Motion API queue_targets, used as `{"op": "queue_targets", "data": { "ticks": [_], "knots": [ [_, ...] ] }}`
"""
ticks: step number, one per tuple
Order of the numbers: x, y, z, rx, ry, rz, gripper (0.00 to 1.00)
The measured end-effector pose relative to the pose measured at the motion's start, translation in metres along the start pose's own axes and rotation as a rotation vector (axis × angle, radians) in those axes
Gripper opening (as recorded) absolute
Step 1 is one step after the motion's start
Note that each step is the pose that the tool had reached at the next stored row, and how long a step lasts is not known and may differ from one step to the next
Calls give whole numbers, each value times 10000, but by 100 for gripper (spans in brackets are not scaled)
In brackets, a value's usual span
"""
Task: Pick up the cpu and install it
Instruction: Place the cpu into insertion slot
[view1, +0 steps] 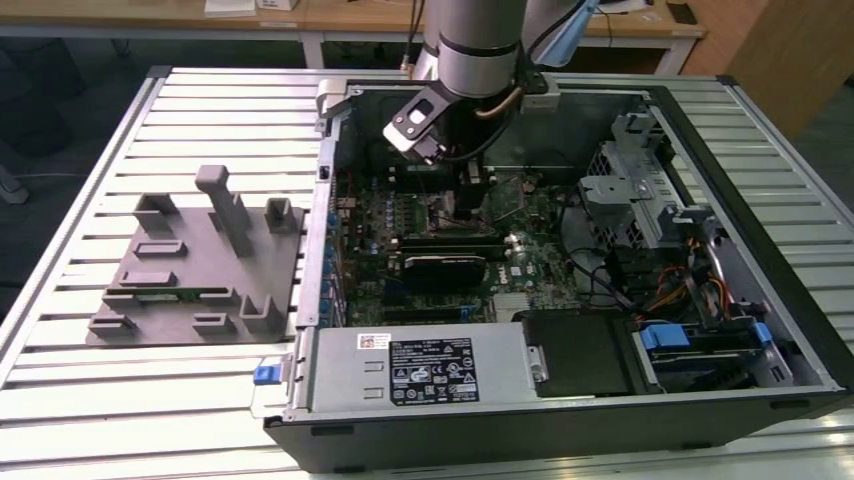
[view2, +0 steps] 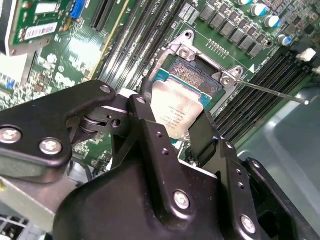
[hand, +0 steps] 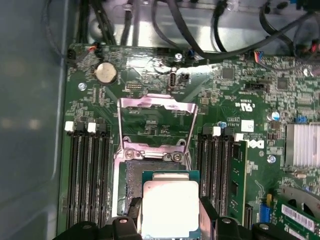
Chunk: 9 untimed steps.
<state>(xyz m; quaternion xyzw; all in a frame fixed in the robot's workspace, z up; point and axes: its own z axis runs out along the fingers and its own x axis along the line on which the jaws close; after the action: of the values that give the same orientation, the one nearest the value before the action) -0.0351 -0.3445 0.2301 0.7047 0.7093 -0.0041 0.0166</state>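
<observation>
Over the open socket (hand: 131, 182) on the motherboard (hand: 150, 75), the jaws grip the cpu (hand: 170, 207) by 2 opposite edges, leaving part of the pin field uncovered. Lowered skewed or tilted, it would likely bend pins or slip from the grip.

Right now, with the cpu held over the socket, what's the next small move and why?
Probably a small sideways nudge toward the uncovered part of the socket, before any lowering. The gripper is shut on the cpu, which covers only part of the socket in both wrist views. The retention frame stands open.
</observation>
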Motion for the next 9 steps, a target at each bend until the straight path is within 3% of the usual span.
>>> {"op": "queue_targets", "data": {
  "ticks": [9],
  "knots": [
    [41,-3,54,0,0,69,54]
  ]
}}
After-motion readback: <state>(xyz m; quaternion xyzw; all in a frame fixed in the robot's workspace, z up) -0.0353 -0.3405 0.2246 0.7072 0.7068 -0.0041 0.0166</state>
